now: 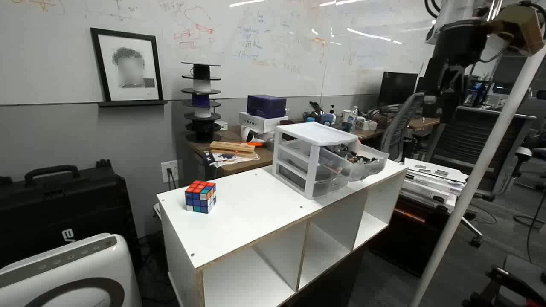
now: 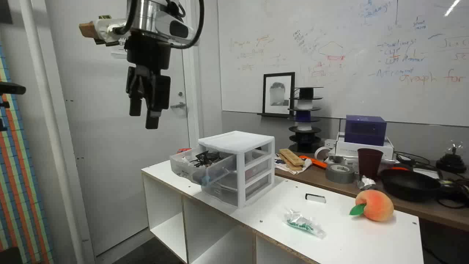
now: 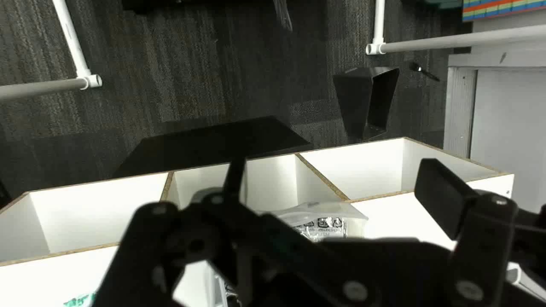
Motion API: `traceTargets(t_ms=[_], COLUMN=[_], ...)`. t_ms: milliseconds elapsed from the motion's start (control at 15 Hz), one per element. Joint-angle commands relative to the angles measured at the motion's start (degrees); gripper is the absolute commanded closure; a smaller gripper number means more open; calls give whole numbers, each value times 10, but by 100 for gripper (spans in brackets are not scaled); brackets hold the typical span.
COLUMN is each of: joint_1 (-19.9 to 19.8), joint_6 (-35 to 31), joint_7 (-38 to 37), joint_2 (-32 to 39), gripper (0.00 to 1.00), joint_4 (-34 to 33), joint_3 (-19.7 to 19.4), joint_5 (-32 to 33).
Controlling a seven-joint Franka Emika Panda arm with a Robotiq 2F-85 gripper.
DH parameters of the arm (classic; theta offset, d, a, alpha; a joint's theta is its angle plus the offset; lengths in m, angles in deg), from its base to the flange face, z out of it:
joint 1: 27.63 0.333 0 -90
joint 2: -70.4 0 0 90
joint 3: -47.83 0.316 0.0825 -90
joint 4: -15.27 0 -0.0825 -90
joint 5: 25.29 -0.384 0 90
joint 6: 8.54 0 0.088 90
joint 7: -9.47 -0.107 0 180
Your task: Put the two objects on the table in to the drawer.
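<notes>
Drawer [image 2: 183, 170] stood pulled out of its white unit [image 2: 238, 140], holding jumbled dark odds and ends [image 2: 207, 158]; wrist view showed a printed packet [image 3: 323, 227] inside. Clear bag [image 2: 307, 225] on the counter [image 2: 351, 238] held green bits [image 2: 295, 224]. Peach [image 2: 377, 205] and small black-edged strip [image 2: 315, 197] lay near it; puzzle cube [image 1: 200, 197] sat on the same counter, unit between it and the peach. End effector [image 2: 144, 118] hung higher than the unit, fingers [image 2: 153, 119] spread wide, apart from drawer and counter; in the wrist view, cubbies [image 3: 360, 170] and drawer showed between them.
</notes>
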Motion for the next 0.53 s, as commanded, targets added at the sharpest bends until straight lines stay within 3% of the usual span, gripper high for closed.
traceTargets(t_ms=[0,467], joint_1=[-9,-9], joint_6=[1,1], joint_7=[2,2], joint_2=[1,-1], gripper=[0,0], joint_4=[-3,-7], joint_3=[8,8], joint_5=[-2,-3])
